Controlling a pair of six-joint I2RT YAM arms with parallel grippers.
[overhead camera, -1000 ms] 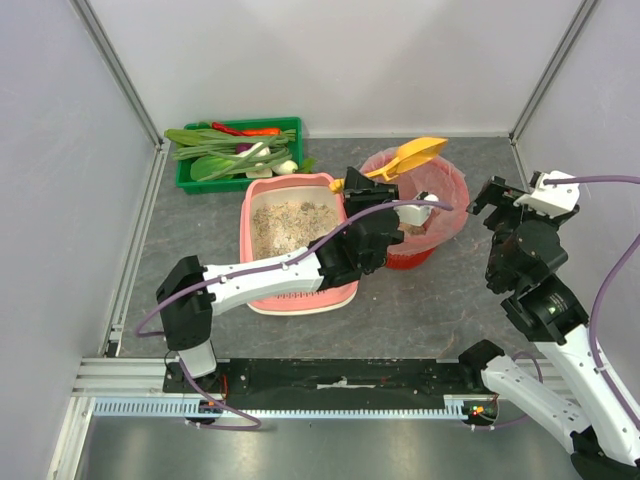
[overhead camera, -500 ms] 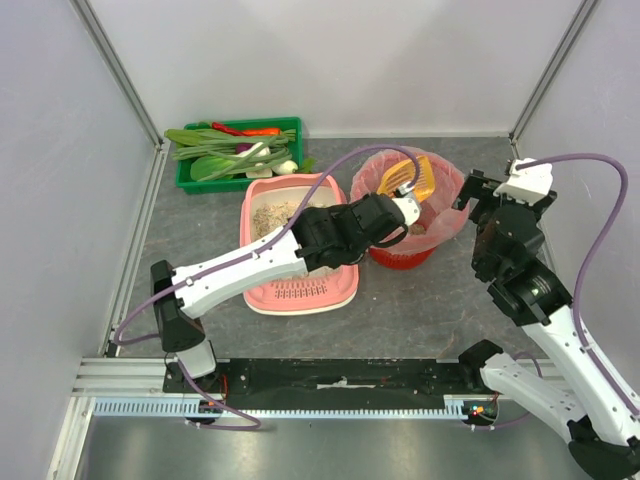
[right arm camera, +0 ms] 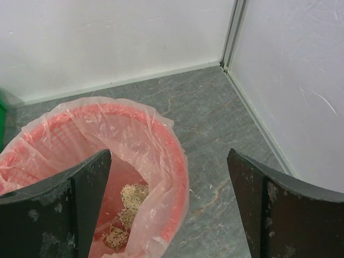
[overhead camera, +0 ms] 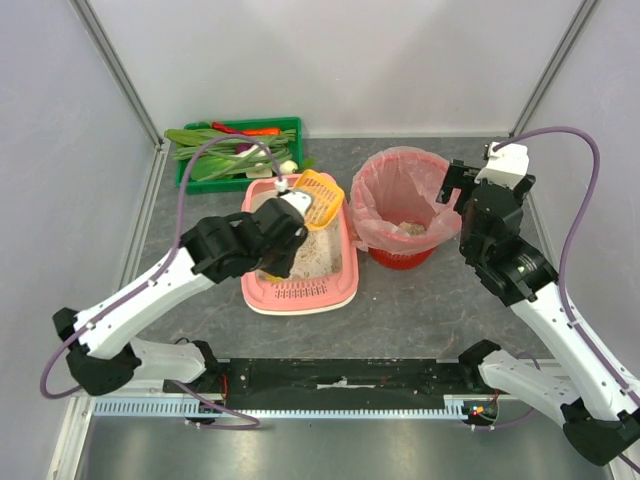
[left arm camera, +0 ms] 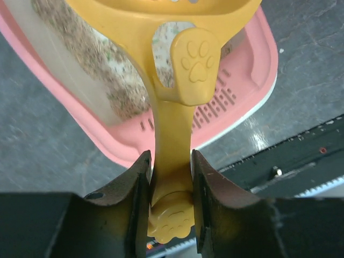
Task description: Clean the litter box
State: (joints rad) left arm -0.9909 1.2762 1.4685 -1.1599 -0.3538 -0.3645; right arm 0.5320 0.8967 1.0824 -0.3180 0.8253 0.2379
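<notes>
**Yellow scoop held over the litter box**

From above, the litter box point(overhead camera: 330, 292) sits on the grey table, a little left of the middle. It has sandy litter inside and a ledge with slots at its near end. The left gripper point(overhead camera: 291, 208) hangs over the left part of the box, clamped on a yellow scoop point(overhead camera: 320, 197). The scoop's head is over the far right corner.

The left wrist view shows the grip up close. Both fingers point(left arm camera: 138, 185) press the sides of the handle, and its paw-shaped end pokes out between them. A paw print is on the handle too. You cannot see this from above.

Just right of the box stands a red bin with a pink bag point(overhead camera: 372, 200). The right gripper point(overhead camera: 452, 186) is at the bin's right side. Its wrist view shows the jaws wide apart with nothing held, and small clumps of litter point(right arm camera: 131, 196) at the bottom of the bag.

A green crate point(overhead camera: 188, 182) of vegetables sits just beyond the box, on the far left.
</notes>
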